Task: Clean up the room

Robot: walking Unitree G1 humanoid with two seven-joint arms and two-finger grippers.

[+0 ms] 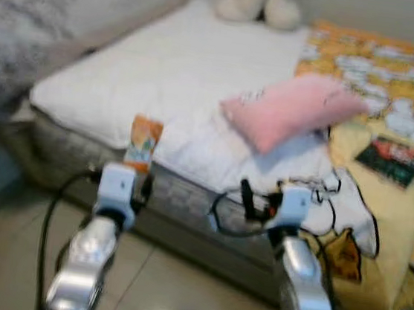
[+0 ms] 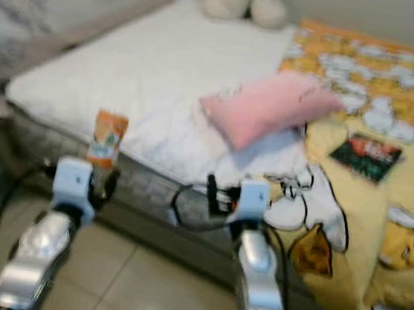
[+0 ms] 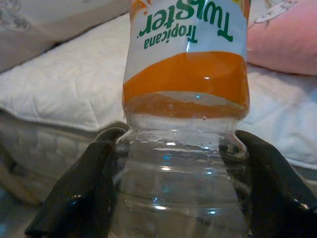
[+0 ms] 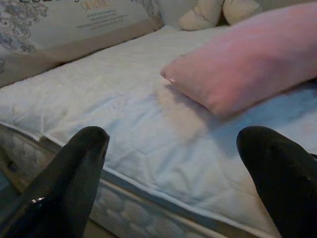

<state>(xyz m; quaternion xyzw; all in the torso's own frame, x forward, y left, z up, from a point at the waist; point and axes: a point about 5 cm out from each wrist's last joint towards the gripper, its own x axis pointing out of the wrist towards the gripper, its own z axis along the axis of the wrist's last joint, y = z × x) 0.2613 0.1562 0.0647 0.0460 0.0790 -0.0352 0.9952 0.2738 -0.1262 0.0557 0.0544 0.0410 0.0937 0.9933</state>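
My left gripper (image 3: pixel 173 163) is shut on a clear plastic Tropicana Twister bottle (image 3: pixel 185 99) with an orange and white label, held upside down at its clear lower part. In the head views the bottle (image 1: pixel 144 143) stands above my left wrist, in front of the bed's near edge. My right gripper (image 4: pixel 173 163) is open with nothing between its black fingers (image 4: pixel 74 168), and it points at the white mattress (image 4: pixel 148 129). The right wrist (image 1: pixel 291 206) hovers just before the bed edge.
A pink pillow (image 1: pixel 291 108) lies on the white mattress pad (image 1: pixel 164 75). To the right is a yellow patterned blanket (image 1: pixel 399 109) with a dark book (image 1: pixel 390 159) on it. A cream plush toy (image 1: pixel 258 4) sits at the headboard. Tiled floor (image 1: pixel 170 285) lies below.
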